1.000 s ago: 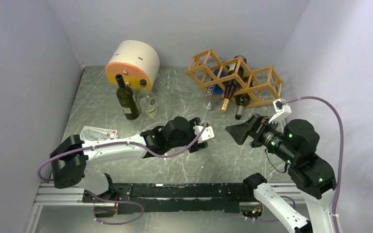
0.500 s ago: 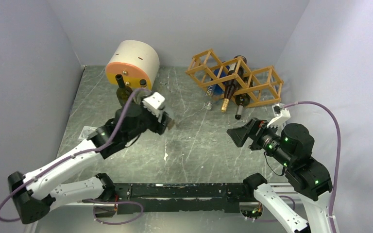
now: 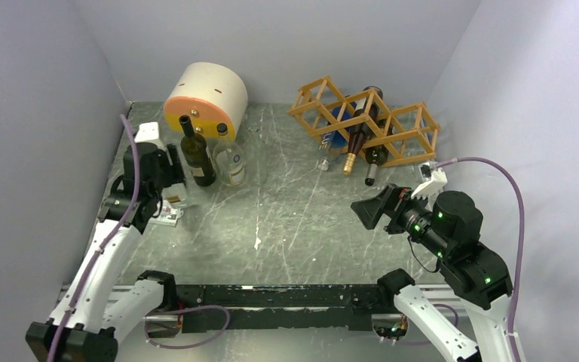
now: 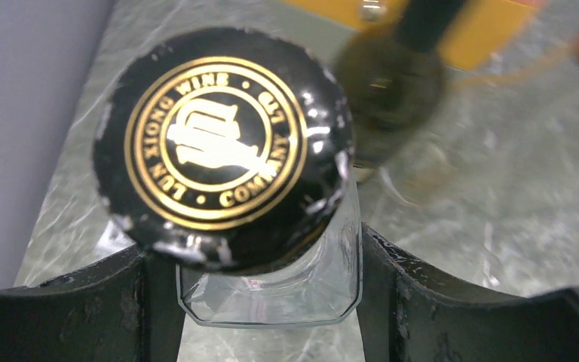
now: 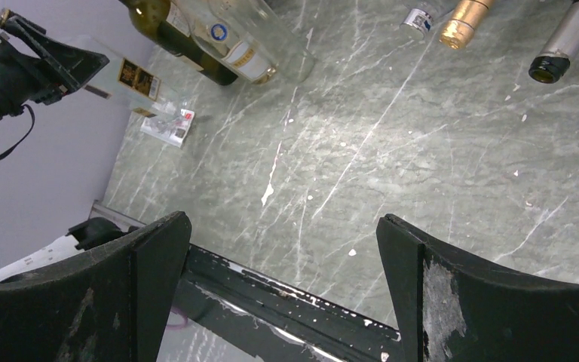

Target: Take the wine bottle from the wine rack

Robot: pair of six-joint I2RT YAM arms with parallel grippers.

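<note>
Glass could be toppled at upper left, a clear bottle [image 4: 226, 151] being clamped by the left gripper [image 4: 260, 271] near a dark bottle [image 3: 198, 162]; the right gripper [image 5: 280, 226] is held open, empty.

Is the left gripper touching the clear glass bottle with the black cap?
Touching. In the left wrist view the clear glass bottle sits between the fingers of the left gripper, and both fingers meet its glass sides with no gap.

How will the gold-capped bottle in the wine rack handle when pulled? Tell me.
Probably slippery and breakable: the gold-capped bottle looks like smooth brown glass. Likely to roll once freed, since only the wine rack cradles its round body.
</note>
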